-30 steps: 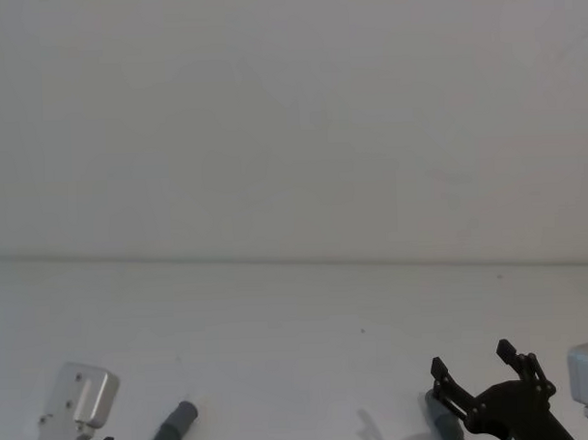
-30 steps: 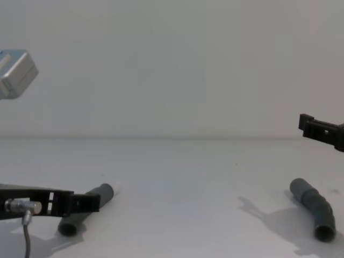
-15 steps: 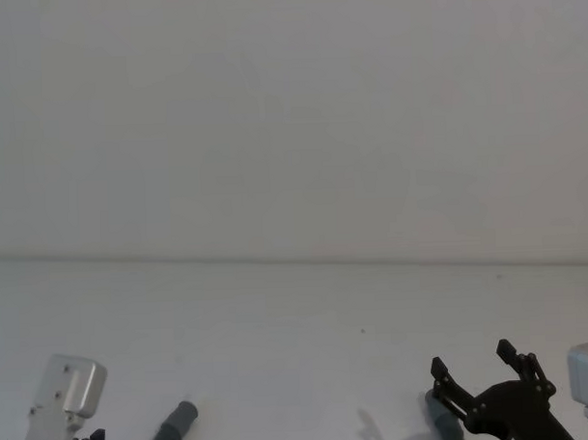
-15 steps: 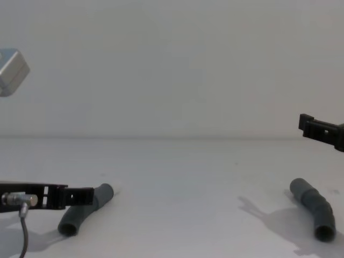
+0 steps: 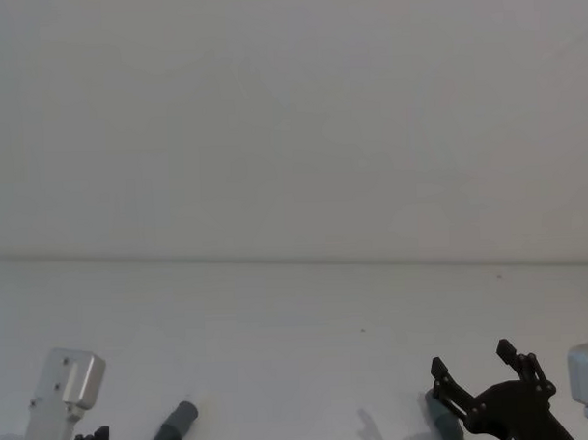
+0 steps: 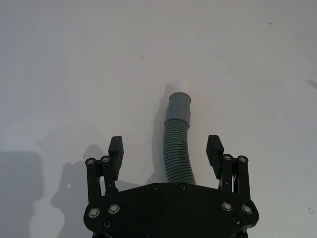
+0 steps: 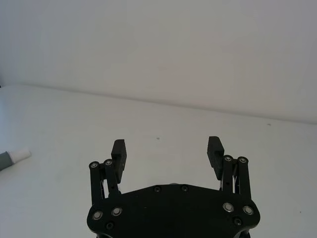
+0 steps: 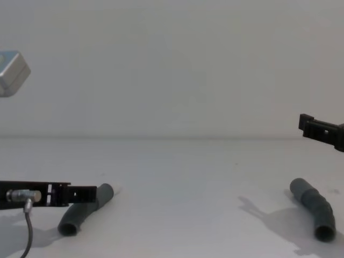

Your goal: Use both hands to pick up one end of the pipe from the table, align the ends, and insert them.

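Note:
Two dark grey pipe pieces lie on the white table. The left piece lies with its smooth sleeve pointing away from me and its ribbed part running back between the fingers of my left gripper. That gripper is open, low over the table, and touches nothing. The right piece lies bent, its open socket facing the front edge. Above and behind it my right gripper hovers open and empty. A white tip on a grey end shows in the right wrist view.
The wall meets the table along a line at the back. Wide bare table separates the two pieces. My left arm's silver wrist block hangs high at the left, with a cable trailing under the left gripper.
My left gripper has moved a little at the same height along the left pipe piece, its wrist block shifting left. The right arm and both pieces have not moved.

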Controlling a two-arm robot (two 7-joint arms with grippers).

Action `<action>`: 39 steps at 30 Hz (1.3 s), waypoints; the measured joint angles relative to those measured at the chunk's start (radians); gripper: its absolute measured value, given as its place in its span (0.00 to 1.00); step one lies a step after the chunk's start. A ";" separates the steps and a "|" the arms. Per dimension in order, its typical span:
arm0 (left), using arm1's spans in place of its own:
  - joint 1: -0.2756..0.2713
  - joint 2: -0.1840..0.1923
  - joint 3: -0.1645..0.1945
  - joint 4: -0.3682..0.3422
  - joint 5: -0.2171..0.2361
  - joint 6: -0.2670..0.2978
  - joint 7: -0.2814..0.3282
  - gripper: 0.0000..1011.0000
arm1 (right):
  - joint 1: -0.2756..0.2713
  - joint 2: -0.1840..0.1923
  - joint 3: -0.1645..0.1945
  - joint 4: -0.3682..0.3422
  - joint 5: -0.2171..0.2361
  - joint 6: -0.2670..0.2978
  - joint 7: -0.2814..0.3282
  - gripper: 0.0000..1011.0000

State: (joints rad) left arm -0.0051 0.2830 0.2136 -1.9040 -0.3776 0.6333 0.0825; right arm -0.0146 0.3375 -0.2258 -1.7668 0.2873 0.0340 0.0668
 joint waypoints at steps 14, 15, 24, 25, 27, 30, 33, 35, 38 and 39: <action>-0.025 -0.005 -0.006 0.020 -0.008 0.050 -0.021 0.99 | 0.000 0.000 0.000 0.000 0.000 0.000 0.000 0.99; -0.031 0.000 -0.004 0.021 -0.008 0.059 -0.026 0.99 | 0.000 0.000 0.000 0.000 0.000 0.000 0.000 0.99; -0.082 0.042 0.016 0.038 -0.004 0.123 -0.075 0.99 | 0.000 0.000 0.000 0.000 0.000 0.000 0.000 0.99; -0.092 0.049 0.021 0.041 -0.003 0.133 -0.085 0.99 | 0.000 0.000 0.000 0.000 0.000 0.000 0.000 0.99; -0.102 0.057 0.025 0.046 -0.002 0.143 -0.094 0.99 | 0.000 0.000 0.000 0.000 0.000 0.000 0.000 0.99; -0.119 0.068 0.033 0.053 -0.001 0.161 -0.110 0.99 | 0.000 0.000 0.000 0.000 0.000 0.000 0.000 0.99; -0.130 0.075 0.037 0.058 0.000 0.176 -0.122 0.99 | 0.000 0.000 0.000 0.000 0.000 0.000 0.000 0.99; -0.134 0.077 0.038 0.060 0.001 0.183 -0.127 0.99 | 0.000 0.000 0.000 0.000 0.000 0.000 0.000 0.99; -0.141 0.082 0.040 0.063 0.002 0.194 -0.135 0.99 | 0.000 0.000 0.000 0.000 0.000 0.000 0.000 0.99; -0.142 0.082 0.040 0.064 0.002 0.196 -0.137 0.99 | 0.000 0.000 0.000 0.000 0.000 0.000 0.000 0.99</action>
State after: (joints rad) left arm -0.1474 0.3654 0.2540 -1.8395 -0.3757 0.8297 -0.0540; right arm -0.0147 0.3375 -0.2258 -1.7668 0.2873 0.0340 0.0668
